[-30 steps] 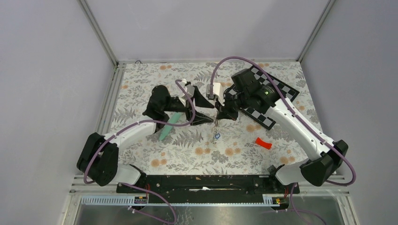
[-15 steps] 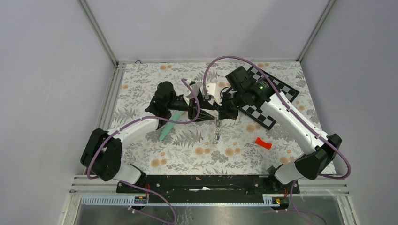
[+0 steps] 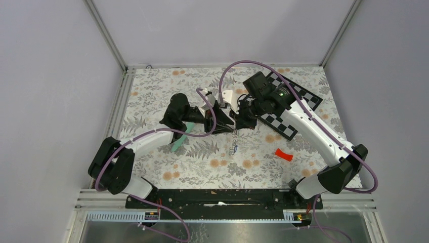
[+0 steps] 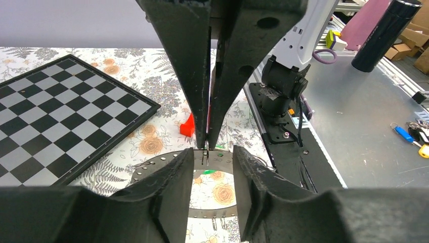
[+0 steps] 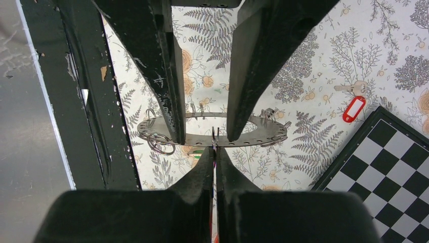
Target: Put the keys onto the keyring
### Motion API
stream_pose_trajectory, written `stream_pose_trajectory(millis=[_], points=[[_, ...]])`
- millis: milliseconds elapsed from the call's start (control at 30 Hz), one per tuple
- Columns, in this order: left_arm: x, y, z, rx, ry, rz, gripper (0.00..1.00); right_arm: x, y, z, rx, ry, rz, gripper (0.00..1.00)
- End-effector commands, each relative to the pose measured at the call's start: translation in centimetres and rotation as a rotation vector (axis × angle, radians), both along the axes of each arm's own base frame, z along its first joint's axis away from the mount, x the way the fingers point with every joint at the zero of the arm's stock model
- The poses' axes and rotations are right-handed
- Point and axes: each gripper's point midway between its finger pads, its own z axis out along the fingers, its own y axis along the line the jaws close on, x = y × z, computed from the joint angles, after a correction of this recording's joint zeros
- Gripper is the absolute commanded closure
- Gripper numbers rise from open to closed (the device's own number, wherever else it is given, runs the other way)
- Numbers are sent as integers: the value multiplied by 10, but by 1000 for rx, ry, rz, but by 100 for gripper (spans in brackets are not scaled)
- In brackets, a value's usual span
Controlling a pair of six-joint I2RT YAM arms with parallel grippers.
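One keyring [image 5: 253, 137], one chessboard [image 3: 309, 96], one tube [image 3: 178, 142], one red piece [image 3: 284, 154].

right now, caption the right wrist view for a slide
Right gripper shut on the keyring rim, open left gripper's tips flanking the pinch; red-tagged key on the cloth.

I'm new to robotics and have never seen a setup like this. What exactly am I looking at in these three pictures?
Two robot arms, left and right, each end in a two-finger end effector. One picture looks down from above. The other two come from cameras on the wrists. On the floral cloth lie a chessboard, a mint tube, a red piece and a red-tagged key. The right end effector is shut on the keyring at its rim, with the ring dangling. The left end effector is open, close to the ring.
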Motion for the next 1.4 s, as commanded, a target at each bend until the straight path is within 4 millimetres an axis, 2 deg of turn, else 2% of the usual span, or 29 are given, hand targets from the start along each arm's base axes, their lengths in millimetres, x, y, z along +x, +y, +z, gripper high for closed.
stream_pose_trajectory(millis=[0, 200, 400, 633, 733, 933, 1033, 1200, 1367], points=[[-6, -1, 10, -40, -47, -33, 64, 2, 10, 12, 45, -25, 6, 100], [-5, -3, 12, -52, -41, -30, 67, 2, 9, 10, 45, -23, 5, 100], [-4, -5, 11, -50, -31, -31, 76, 1, 9, 8, 46, -21, 5, 100], [-4, -5, 10, -49, -27, -30, 90, 0, 10, 4, 45, -15, 8, 100], [-3, -5, 10, -47, -19, -27, 100, 0, 9, 4, 48, -17, 7, 100], [-7, -2, 11, -43, -14, -28, 100, 0, 7, 4, 67, -43, -15, 100], [-9, -1, 13, -50, -11, -18, 100, -1, 6, 4, 83, -58, -26, 95], [-11, 6, 24, -107, -4, 4, 100, -2, 5, 8, 114, -79, -49, 72], [-14, 12, 38, -159, -4, 18, 100, -2, 1, 13, 144, -108, -72, 60]])
